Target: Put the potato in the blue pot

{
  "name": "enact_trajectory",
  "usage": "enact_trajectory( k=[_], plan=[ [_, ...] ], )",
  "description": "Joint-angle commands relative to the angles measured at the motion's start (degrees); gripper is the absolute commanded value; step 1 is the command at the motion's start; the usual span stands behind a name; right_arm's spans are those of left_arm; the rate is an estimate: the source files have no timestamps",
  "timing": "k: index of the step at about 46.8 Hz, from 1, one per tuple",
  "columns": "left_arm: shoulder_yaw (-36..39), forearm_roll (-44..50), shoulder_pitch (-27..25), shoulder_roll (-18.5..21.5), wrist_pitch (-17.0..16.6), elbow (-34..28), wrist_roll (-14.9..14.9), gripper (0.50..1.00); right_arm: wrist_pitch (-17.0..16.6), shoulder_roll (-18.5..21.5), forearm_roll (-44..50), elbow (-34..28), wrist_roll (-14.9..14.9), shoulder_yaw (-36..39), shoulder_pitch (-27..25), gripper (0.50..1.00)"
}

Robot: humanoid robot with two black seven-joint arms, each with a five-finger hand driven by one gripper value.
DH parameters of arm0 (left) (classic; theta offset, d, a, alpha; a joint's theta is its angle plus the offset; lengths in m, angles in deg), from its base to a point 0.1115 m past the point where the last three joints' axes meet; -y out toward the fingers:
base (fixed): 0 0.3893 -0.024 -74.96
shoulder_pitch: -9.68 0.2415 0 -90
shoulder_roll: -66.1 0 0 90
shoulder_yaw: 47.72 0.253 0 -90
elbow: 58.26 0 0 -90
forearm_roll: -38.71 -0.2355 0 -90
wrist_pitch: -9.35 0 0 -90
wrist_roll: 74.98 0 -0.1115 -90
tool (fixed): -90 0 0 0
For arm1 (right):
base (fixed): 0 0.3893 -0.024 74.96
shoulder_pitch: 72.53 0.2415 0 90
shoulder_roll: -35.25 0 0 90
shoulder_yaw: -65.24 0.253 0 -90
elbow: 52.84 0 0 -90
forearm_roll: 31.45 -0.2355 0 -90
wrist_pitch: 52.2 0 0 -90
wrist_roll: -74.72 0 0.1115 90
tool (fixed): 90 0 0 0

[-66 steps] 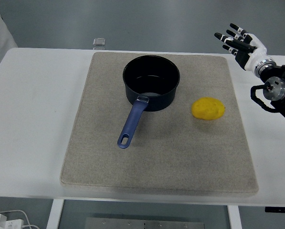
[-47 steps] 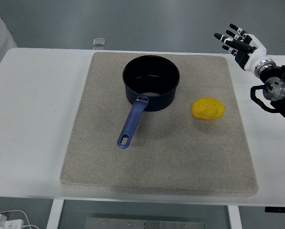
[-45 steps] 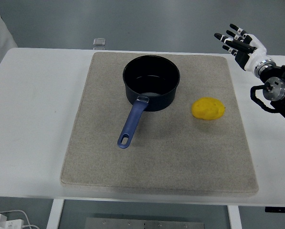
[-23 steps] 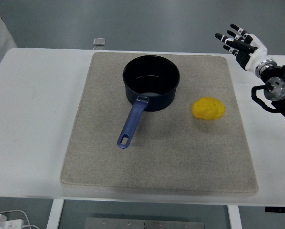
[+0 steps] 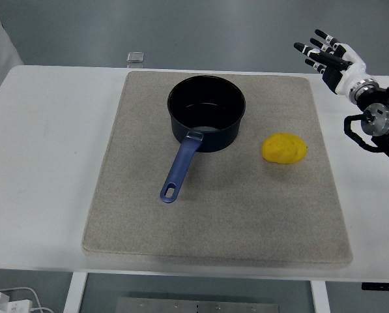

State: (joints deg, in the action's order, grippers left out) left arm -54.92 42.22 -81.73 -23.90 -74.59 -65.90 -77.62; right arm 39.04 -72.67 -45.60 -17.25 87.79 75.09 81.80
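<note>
Potato (image 5: 284, 148) sits on the grey mat (image 5: 214, 215), just right of the blue pot (image 5: 206, 112), apart from it, not touching. Right robot hand (image 5: 331, 57) is up at the far right over the counter (image 5: 44, 150), fingers spread, holding nothing, well clear of the potato. Left not in view. Potato prob firm, light-ish, smooth skin so could roll (oval shape). Best bet: wrap fingers across the short axis, top-down, around the middle. Pot empty, handle pointing toward near edge.

A white table (image 5: 44, 163) carrying 1 beige mat (image 5: 246, 222) stands on grey floor (image 5: 181, 29).
</note>
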Motion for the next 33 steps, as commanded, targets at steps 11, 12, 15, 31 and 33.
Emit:
enact_trajectory(
  k=[11, 12, 15, 31, 33],
  plan=[
    [0.00, 0.01, 0.00, 0.00, 0.00, 0.00, 0.00, 1.000, 0.51, -0.98, 2.89, 2.37, 0.20, -0.45, 0.36, 0.956],
    [0.00, 0.01, 0.00, 0.00, 0.00, 0.00, 0.00, 1.000, 0.60, -1.50, 3.76, 3.08, 0.20, -0.36, 0.45, 0.956],
    [0.00, 0.01, 0.00, 0.00, 0.00, 0.00, 0.00, 1.000, 1.13, -3.26, 7.28, 6.24, 0.20, -0.36, 0.54, 0.954],
    [0.00, 0.01, 0.00, 0.00, 0.00, 0.00, 0.00, 1.000, 3.77, -13.19, 32.15, 22.85, 0.29, -1.68, 3.09, 0.952],
    [0.00, 0.01, 0.00, 0.00, 0.00, 0.00, 0.00, 1.000, 3.77, -14.25, 34.09, 23.56, 0.29, -2.55, 3.09, 0.952]
  ],
)
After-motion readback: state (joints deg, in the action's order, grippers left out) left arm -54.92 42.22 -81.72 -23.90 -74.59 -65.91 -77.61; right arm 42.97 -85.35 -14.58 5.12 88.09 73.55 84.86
